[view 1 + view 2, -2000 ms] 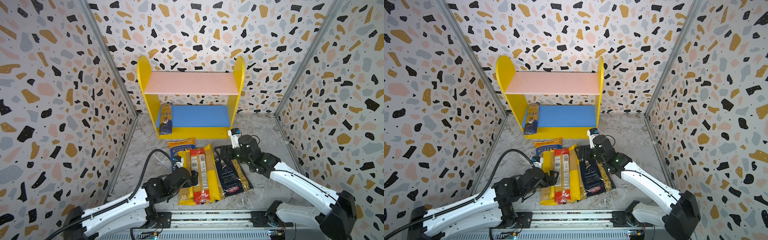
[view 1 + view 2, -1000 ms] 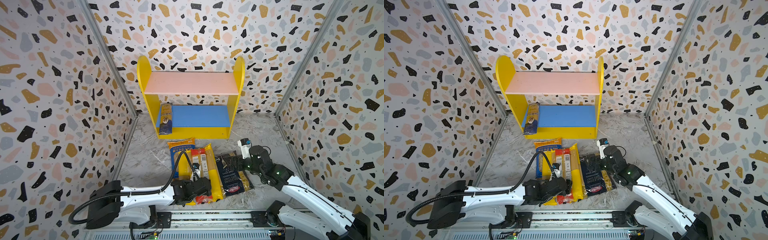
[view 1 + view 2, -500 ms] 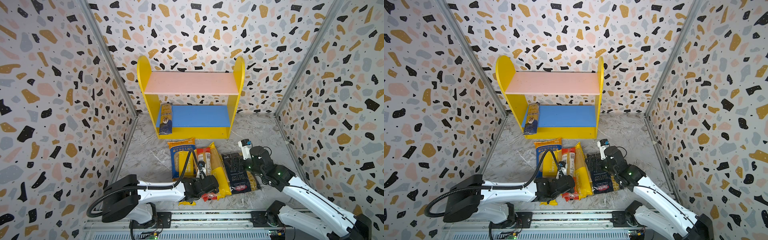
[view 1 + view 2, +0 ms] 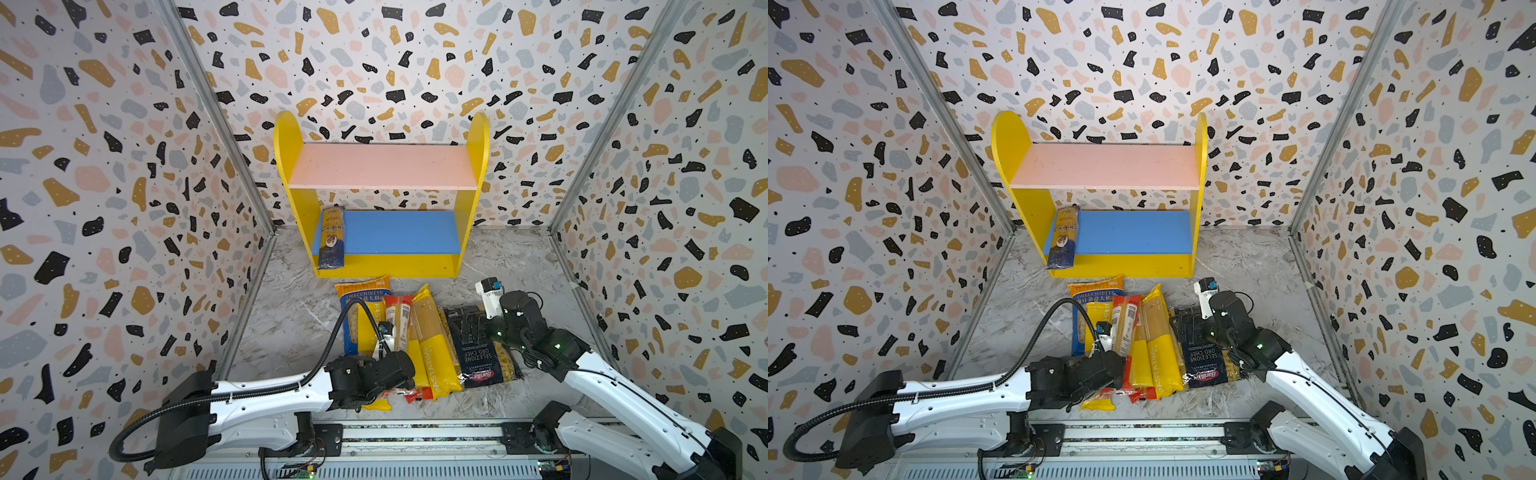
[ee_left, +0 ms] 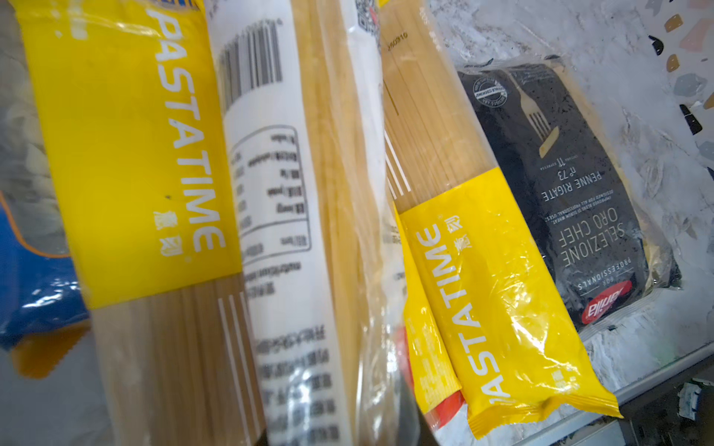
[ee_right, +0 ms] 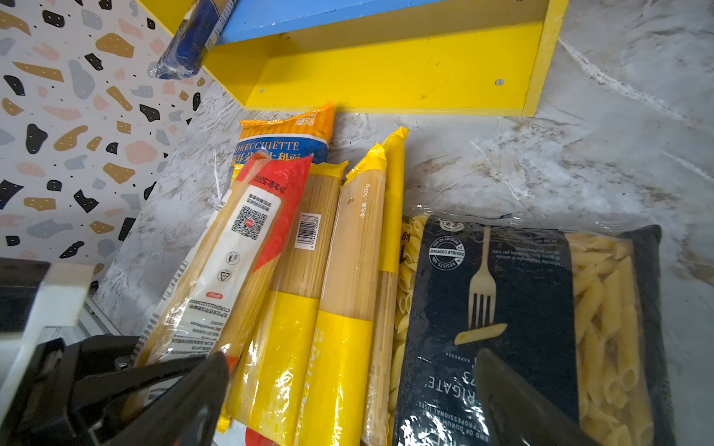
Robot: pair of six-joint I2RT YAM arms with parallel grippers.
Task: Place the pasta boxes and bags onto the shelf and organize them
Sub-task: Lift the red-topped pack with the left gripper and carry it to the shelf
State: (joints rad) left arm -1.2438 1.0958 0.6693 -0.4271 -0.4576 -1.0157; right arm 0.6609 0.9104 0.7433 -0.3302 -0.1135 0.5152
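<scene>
While the left gripper [image 4: 405, 380], low in the centre of both top views, is clamped on the near end of a long red-and-clear plastic spaghetti pack [image 4: 400, 320], the right gripper [image 6: 347, 394] hangs wide apart over yellow plastic spaghetti packs [image 4: 432, 345] and a wide navy Barilla bag [image 4: 478, 357]. They lie beside a blue-orange Orecchiette bag [image 4: 353, 303] on the grey marbled desk [image 4: 291, 324], below the yellow two-tier shelf [image 4: 382, 166] at mid-frame, whose blue lower board carries a dark blue-gold spaghetti pack [image 4: 331, 237] at its left end.

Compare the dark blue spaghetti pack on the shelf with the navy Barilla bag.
The spaghetti pack is long and narrow; the Barilla bag is wide. The spaghetti pack lies on the blue lower board of the shelf; the Barilla bag lies on the table. Both are dark plastic packs lying flat.
</scene>
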